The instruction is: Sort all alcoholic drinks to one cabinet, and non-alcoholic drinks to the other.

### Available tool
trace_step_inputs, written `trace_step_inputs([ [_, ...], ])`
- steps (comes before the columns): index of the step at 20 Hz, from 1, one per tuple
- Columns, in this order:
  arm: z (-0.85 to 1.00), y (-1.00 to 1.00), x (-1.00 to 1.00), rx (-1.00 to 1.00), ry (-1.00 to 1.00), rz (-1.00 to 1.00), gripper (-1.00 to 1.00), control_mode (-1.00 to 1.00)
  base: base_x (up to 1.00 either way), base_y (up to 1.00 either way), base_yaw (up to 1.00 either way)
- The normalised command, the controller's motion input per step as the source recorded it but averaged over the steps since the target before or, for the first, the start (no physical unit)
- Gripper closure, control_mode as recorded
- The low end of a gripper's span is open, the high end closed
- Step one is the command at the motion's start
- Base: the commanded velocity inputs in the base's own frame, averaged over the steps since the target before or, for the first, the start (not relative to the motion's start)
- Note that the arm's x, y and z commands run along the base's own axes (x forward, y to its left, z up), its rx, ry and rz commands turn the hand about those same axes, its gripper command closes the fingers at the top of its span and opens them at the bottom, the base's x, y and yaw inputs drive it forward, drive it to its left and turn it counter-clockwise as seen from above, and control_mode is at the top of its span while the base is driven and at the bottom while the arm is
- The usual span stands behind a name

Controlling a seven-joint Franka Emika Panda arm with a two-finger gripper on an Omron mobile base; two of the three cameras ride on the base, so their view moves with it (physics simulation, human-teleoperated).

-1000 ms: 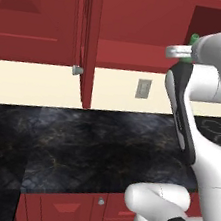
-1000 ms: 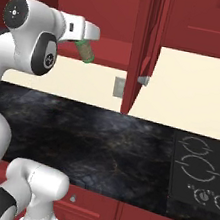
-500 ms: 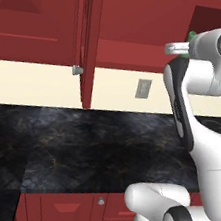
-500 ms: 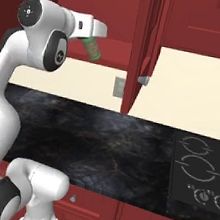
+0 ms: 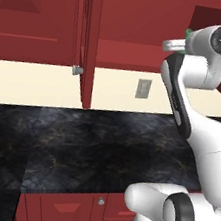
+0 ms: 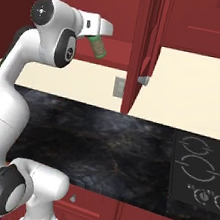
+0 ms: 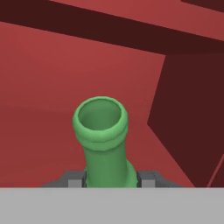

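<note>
The gripper [image 7: 110, 178] is closed on the bright green bottle [image 7: 104, 140], its dark fingertips [image 7: 75, 178] pinching the neck from both sides with only a narrow gap left for the glass. The bottle's open mouth points back up toward the wrist camera. In the right base view the bottle [image 6: 98, 46] hangs tilted below the hand, raised high and to the left of the open cabinet door [image 6: 142, 51], well above the black marble counter [image 6: 101, 146]. In the left base view only a small bit of green [image 5: 188, 32] peeks out behind the wrist, to the right of another open door [image 5: 89, 38].

The step in hand looks like carrying this alcoholic drink to its cabinet. To do it well, hold the grip firm on the slim neck, level the bottle before it goes onto the shelf, swing wide of the door edge and its knob [image 6: 143, 80], and set the base down flat before opening the jaws
</note>
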Motion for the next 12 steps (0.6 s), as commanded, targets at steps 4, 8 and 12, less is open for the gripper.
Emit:
trace_step_inputs([
  [4, -0.03, -0.07, 0.29, 0.0, 0.0, 0.0, 1.0, -1.0, 0.0, 0.0, 0.0],
  [8, -0.05, -0.07, 0.26, 0.0, 0.0, 0.0, 1.0, -1.0, 0.0, 0.0, 0.0],
  [12, -0.06, -0.08, 0.24, 0.0, 0.0, 0.0, 1.0, -1.0, 0.0, 0.0, 0.0],
])
